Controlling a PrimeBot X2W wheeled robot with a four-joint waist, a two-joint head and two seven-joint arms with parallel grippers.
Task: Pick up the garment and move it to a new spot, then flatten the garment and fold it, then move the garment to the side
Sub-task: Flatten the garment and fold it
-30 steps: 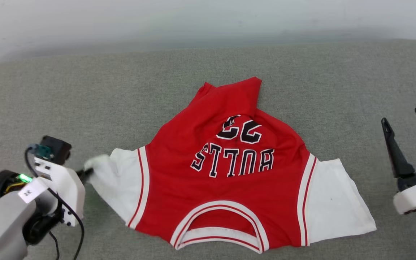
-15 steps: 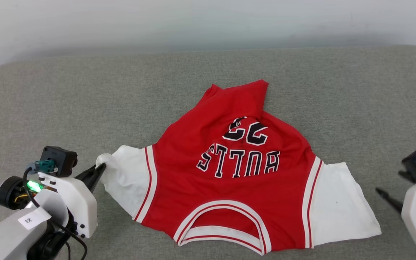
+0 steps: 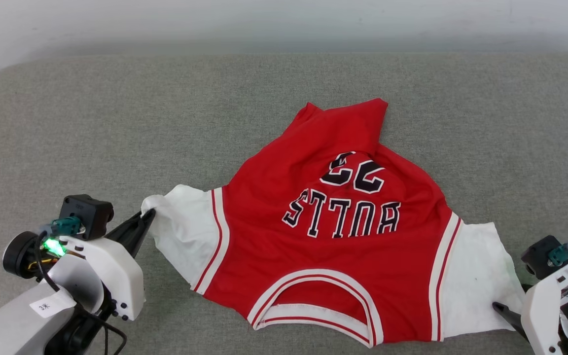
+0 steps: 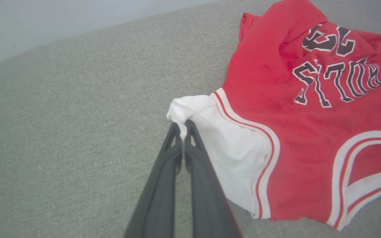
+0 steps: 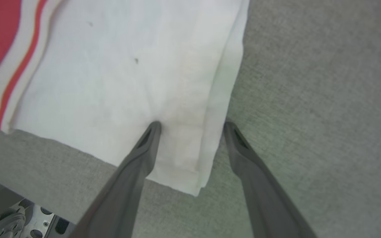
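The garment [image 3: 333, 246] lies spread on the grey cushion, lettered side up, collar toward me, its "BULLS" print reading upside down. Its far hem is bunched into a peak [image 3: 348, 123]. My left gripper [image 3: 147, 218] is shut on the tip of the garment's left white sleeve [image 4: 190, 114], as the left wrist view shows with the fingertips [image 4: 177, 127] pinched together. My right gripper [image 5: 192, 127] is open, low at the outer corner of the right white sleeve [image 5: 127, 76]: one finger rests on the cloth, the other on the cushion beside the sleeve's edge.
The grey cushioned surface [image 3: 116, 128] stretches wide around the garment, with a pale wall [image 3: 264, 19] behind and a rounded corner at the far left. Part of my base [image 5: 8, 224] shows beyond the cushion's near edge.
The head camera has shifted. My right gripper has swung from fingers-up at the right edge down to the right sleeve's corner. My left gripper keeps its hold on the left sleeve.
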